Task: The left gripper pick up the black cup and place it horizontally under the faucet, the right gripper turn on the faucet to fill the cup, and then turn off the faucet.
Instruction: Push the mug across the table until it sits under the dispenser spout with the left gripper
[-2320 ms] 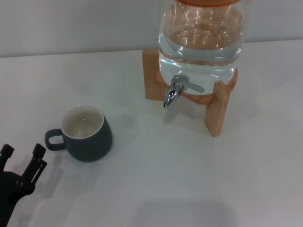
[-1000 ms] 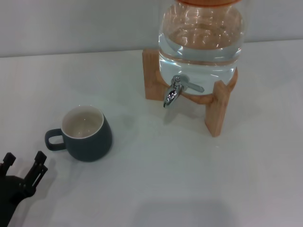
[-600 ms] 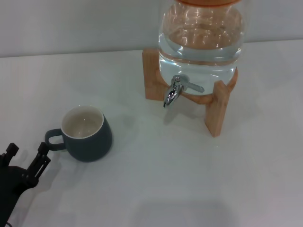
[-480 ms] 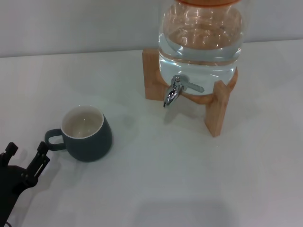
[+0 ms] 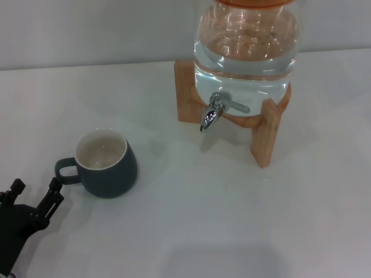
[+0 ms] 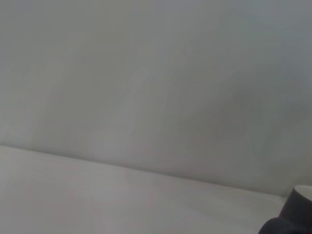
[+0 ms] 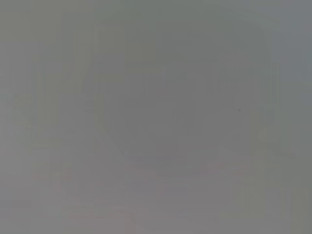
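The black cup (image 5: 107, 165) stands upright on the white table (image 5: 191, 220), its cream inside showing and its loop handle (image 5: 65, 171) pointing left. My left gripper (image 5: 36, 188) is at the table's near left, open, with nothing between its fingers. One fingertip (image 5: 56, 186) sits just in front of the handle, apart from it. The chrome faucet (image 5: 211, 113) juts from the glass water jar (image 5: 246, 46) at the back right, with its flat lever to the right. The right gripper is out of view. A dark rounded shape (image 6: 292, 217) shows in the left wrist view.
The jar rests on a wooden stand (image 5: 266, 130) whose legs flank the faucet. Bare white tabletop lies between the cup and the stand. A pale wall runs behind the table. The right wrist view is plain grey.
My left gripper first dipped down toward the table. It has since crept right and forward, so its fingertip is closer to the cup's handle. Cup and faucet have not moved.
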### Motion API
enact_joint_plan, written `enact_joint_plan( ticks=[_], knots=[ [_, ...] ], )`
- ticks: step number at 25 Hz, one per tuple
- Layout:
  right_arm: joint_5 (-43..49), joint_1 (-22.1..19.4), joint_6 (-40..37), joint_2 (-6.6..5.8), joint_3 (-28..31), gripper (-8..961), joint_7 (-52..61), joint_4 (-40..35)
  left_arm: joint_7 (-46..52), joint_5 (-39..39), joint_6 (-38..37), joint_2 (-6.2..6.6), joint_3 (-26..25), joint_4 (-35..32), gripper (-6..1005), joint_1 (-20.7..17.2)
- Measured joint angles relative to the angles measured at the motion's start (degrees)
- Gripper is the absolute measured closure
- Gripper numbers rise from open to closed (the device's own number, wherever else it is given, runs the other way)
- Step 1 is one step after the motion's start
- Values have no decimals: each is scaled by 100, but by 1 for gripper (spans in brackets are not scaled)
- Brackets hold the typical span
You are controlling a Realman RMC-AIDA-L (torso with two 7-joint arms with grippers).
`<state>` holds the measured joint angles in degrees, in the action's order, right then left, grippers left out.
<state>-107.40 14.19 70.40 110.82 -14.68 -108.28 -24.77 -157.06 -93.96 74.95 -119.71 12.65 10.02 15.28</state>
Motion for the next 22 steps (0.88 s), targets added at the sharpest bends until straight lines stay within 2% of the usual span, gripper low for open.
enact_joint_plan(
  ticks=[22],
  knots=[
    [-8, 5, 33, 20, 0, 112, 0, 8, 0, 9, -46, 0, 0, 0, 121, 112]
  ],
)
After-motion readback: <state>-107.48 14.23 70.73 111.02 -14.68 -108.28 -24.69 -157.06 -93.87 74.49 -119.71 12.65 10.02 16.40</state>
